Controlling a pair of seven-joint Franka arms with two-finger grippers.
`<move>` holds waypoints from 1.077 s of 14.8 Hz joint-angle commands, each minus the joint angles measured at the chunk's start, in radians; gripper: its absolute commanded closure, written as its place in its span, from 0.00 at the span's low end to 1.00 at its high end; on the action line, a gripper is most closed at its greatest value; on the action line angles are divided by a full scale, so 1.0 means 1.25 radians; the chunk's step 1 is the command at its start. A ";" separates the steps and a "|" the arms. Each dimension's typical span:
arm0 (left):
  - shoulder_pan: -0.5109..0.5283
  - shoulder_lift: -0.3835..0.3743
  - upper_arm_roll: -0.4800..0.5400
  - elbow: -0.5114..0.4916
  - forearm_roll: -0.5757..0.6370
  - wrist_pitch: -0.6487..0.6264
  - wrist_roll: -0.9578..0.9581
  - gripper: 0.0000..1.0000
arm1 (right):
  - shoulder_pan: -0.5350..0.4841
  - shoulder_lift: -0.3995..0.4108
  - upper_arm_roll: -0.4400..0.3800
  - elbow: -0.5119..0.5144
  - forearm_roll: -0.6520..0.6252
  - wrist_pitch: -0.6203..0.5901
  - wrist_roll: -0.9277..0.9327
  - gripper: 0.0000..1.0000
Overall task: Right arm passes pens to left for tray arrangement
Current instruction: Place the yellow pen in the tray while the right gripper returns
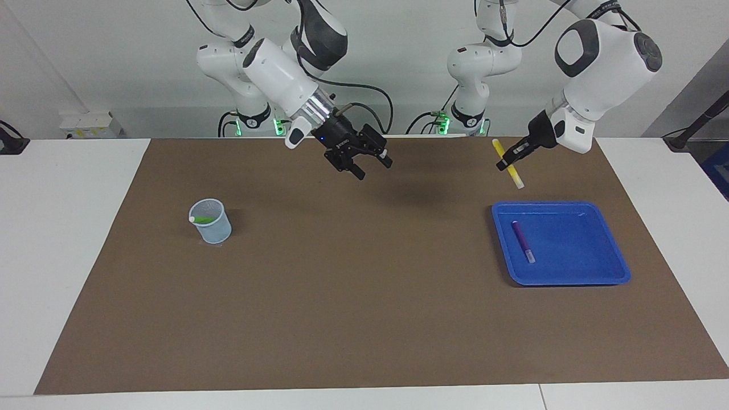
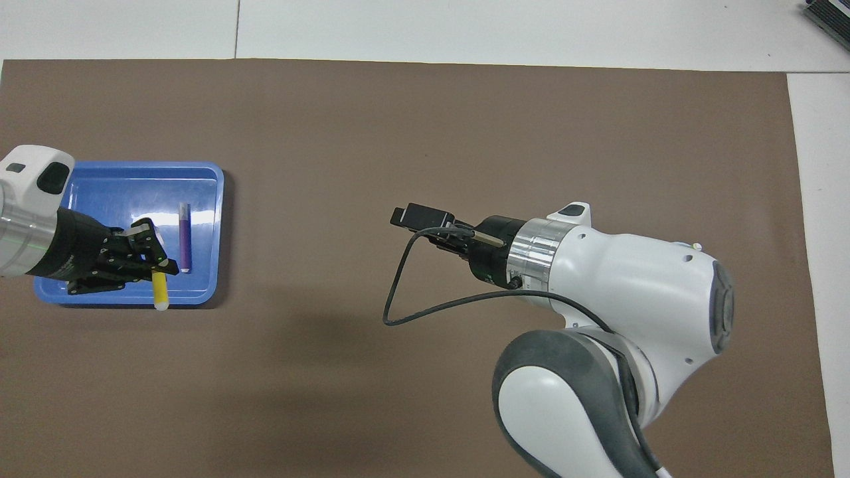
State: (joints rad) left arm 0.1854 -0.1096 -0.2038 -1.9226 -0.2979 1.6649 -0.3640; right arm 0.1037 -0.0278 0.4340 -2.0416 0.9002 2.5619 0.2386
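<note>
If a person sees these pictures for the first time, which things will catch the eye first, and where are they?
First the yellow pen, held tilted in the air by the left pincer, shut on it, over the edge of the bright blue tray nearer to the robots. A purple pen already lies in that tray. The right pincer hangs open and empty over the brown mat's middle, while a green pen waits in the mesh cup.

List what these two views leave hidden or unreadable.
- Green pen: facing view, only a tip shows over the mesh cup's rim; overhead view, the right arm covers cup and pen.
- Right hand: overhead view, its fingertips are covered by its own wrist and cable.
- Yellow pen: overhead view, its upper part is covered by the left hand.
- Blue tray: overhead view, one corner is covered by the left arm.
</note>
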 commanded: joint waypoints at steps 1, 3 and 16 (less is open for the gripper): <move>0.020 -0.019 -0.006 -0.040 0.082 0.004 0.155 1.00 | -0.050 -0.017 0.004 -0.011 -0.039 -0.053 -0.088 0.00; 0.045 -0.003 -0.006 -0.046 0.130 0.031 0.232 1.00 | -0.078 -0.018 0.004 -0.011 -0.079 -0.087 -0.138 0.00; 0.096 0.188 -0.006 -0.057 0.323 0.289 0.385 1.00 | -0.242 0.007 0.005 -0.015 -0.384 -0.226 -0.613 0.00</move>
State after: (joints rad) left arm 0.2955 0.0946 -0.2051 -1.9843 0.0743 1.9709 0.1073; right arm -0.1580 -0.0193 0.4302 -2.0509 0.4844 2.3101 -0.4255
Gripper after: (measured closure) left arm 0.824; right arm 0.000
